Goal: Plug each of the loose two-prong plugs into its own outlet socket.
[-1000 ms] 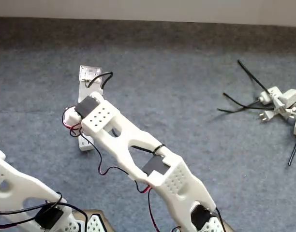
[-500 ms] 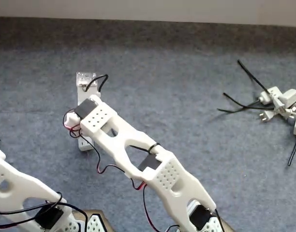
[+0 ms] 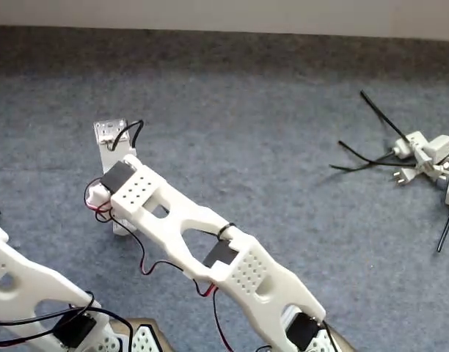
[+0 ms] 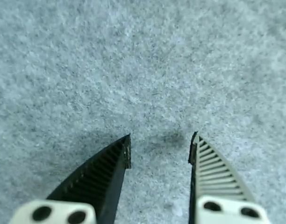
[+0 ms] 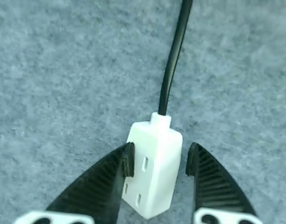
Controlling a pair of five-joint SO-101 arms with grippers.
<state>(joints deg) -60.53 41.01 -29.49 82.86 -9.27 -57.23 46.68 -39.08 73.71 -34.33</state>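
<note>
A white outlet socket [image 5: 154,172] with slots in its face and a black cord [image 5: 173,60] lies on the grey carpet between the black fingers of my right gripper [image 5: 159,156], which is part open. From above, the socket [image 3: 109,134] shows at the tip of the right arm [image 3: 210,235], left of centre. A tangle of white plugs [image 3: 422,150] and sockets with black cords lies at the far right. My left gripper [image 4: 160,149] is open over bare carpet with nothing between its fingers.
The left arm [image 3: 19,282] sits at the near left corner. Grey carpet [image 3: 268,132] stretches between the right arm and the tangle. A pale wall strip runs along the back edge.
The right arm has swung left and a little nearer. The tangle at the right has not moved.
</note>
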